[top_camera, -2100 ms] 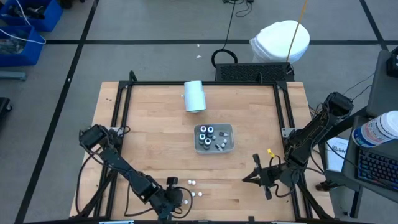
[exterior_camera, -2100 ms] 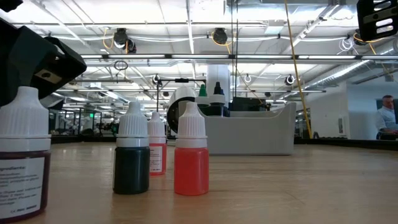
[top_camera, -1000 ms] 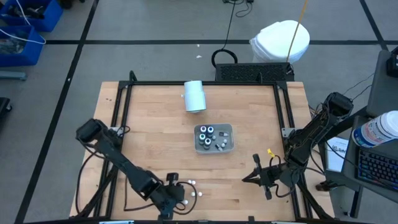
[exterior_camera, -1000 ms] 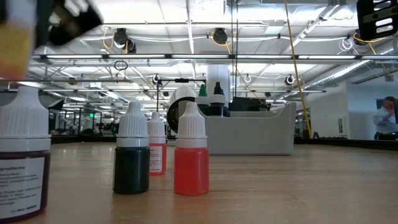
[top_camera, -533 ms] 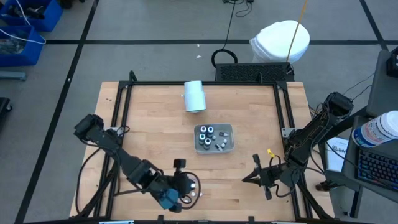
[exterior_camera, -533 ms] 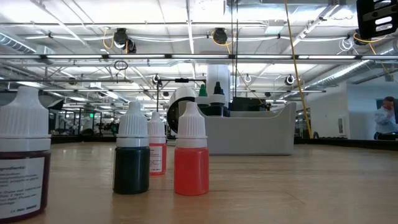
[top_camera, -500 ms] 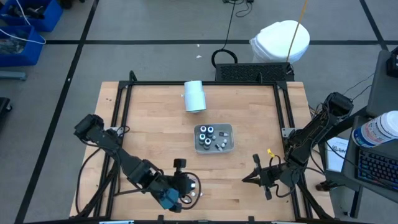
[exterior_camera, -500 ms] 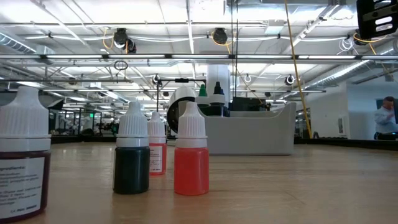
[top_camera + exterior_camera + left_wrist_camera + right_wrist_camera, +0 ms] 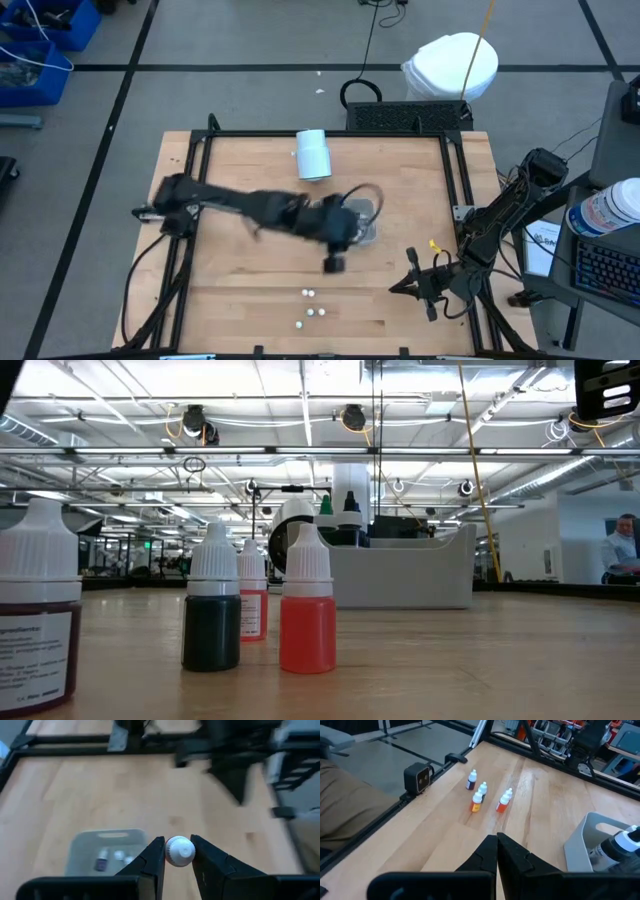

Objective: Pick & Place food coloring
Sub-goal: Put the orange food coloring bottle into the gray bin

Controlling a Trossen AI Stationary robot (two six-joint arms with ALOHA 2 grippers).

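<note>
Left claw (image 9: 178, 854): clamped narrow on one small food-coloring bottle (image 9: 179, 852), the white cap pinched between both fingers; in the high view it hangs over mid-desk, just beside the grey tray (image 9: 365, 231).
Held bottle: light, rigid plastic with a smooth round cap, so by my reckoning it could twist or slip. The grip sits high on the cap; lower on the body would likely be steadier.
Tray: on the desk (image 9: 245, 160) at its middle, already holding several bottles (image 9: 119, 855).
White cylinder (image 9: 313, 155): lying near the far edge, apart from the tray.
Loose bottles (image 9: 309, 311): five standing near the front edge, well apart from the tray; the low view shows them upright, white caps over dark, orange and red bodies (image 9: 307, 612).
Right claw (image 9: 497, 851): closed and empty, waiting over the right front of the desk.
</note>
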